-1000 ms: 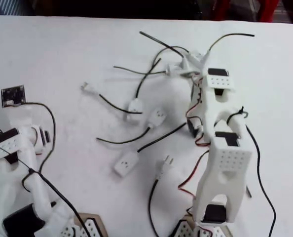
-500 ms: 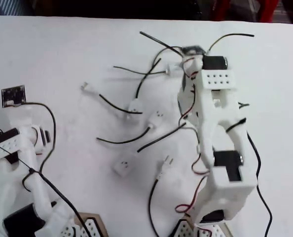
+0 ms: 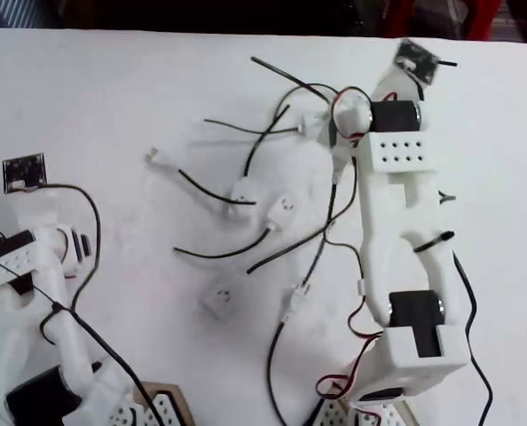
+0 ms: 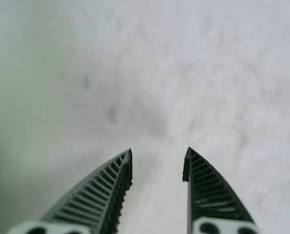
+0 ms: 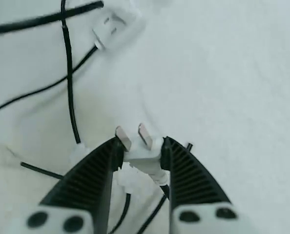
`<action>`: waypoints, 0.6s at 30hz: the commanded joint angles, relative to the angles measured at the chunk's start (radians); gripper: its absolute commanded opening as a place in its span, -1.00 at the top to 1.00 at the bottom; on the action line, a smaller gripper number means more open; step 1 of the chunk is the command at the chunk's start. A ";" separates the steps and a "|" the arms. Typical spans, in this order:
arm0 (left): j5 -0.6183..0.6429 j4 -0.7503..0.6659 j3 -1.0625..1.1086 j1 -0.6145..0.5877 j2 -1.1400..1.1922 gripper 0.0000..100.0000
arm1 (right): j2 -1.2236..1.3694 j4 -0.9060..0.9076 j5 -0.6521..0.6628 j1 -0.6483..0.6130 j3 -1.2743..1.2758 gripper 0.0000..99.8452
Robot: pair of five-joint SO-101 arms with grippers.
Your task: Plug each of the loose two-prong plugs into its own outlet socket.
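Jaws of the left gripper [image 4: 158, 151] stand apart over bare table [image 4: 208, 73] at the near left, holding nothing. Mid-table lie a loose plug [image 3: 154, 157] and then three sockets [image 3: 284, 207], well apart from it. At the right, the right gripper [image 5: 142, 142] is clamped on a plug [image 5: 144, 155], prongs out past the fingertips. Over the last second this arm has straightened and its wrist has risen off the far cords [image 3: 281, 89], so the pickup looks done. What is left, I judge, is carrying the plug to a socket and lining up the prongs.
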 commanded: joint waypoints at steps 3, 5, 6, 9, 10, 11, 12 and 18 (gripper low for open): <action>0.009 -0.017 0.002 -0.005 -0.028 0.64 | -0.062 -0.143 -0.063 0.002 -0.005 0.97; 0.009 -0.017 0.002 -0.005 -0.028 0.64 | -0.068 -0.191 -0.063 0.001 -0.011 0.97; 0.009 -0.017 0.002 -0.005 -0.028 0.64 | -0.077 -0.222 -0.063 0.001 -0.011 0.97; 0.008 -0.017 0.002 -0.005 -0.028 0.64 | -0.096 -0.318 -0.054 0.007 -0.005 0.97; 0.008 -0.017 0.002 -0.005 -0.028 0.64 | -0.096 -0.349 -0.048 0.010 -0.005 0.97; 0.008 -0.017 0.002 -0.005 -0.028 0.64 | -0.096 -0.377 -0.029 0.010 -0.005 0.97; 0.008 -0.017 0.002 -0.005 -0.028 0.64 | -0.096 -0.401 -0.009 0.008 -0.005 0.97; 0.008 -0.017 0.002 -0.005 -0.028 0.64 | -0.094 -0.516 0.032 -0.024 -0.002 0.97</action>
